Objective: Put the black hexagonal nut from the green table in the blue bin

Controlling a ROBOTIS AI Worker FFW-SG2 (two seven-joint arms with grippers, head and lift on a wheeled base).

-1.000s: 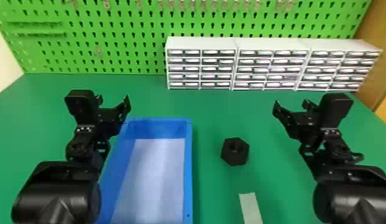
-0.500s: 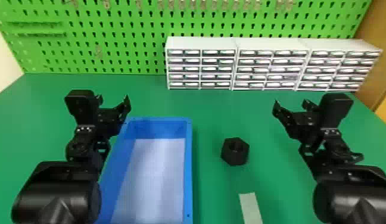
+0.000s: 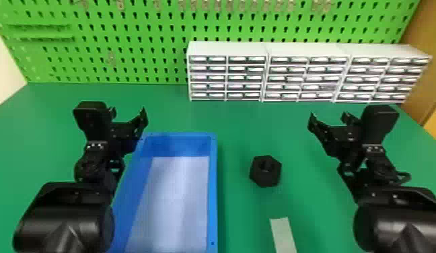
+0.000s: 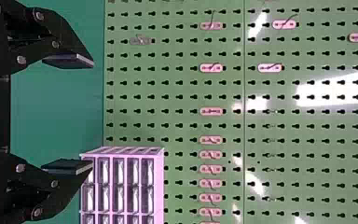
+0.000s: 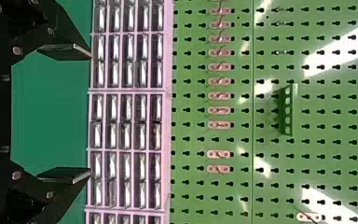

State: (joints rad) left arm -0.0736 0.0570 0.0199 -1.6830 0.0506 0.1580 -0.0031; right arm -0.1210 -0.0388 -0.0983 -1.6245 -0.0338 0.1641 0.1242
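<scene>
Head view: black hexagonal nut [image 3: 265, 176] on green table [image 3: 244, 218], between blue bin [image 3: 212, 188] and right gripper [image 3: 328, 117], touching neither. Left gripper [image 3: 129, 112] and right gripper both have jaws spread, nothing between. Risks: off-centre pinch on angled sides could twist or drop nut; low carry could clip blue bin. Hole faces up, nut looks flat; no clear long axis.

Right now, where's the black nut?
In the head view, the nut sits on the table, between the blue bin and the right gripper.
</scene>
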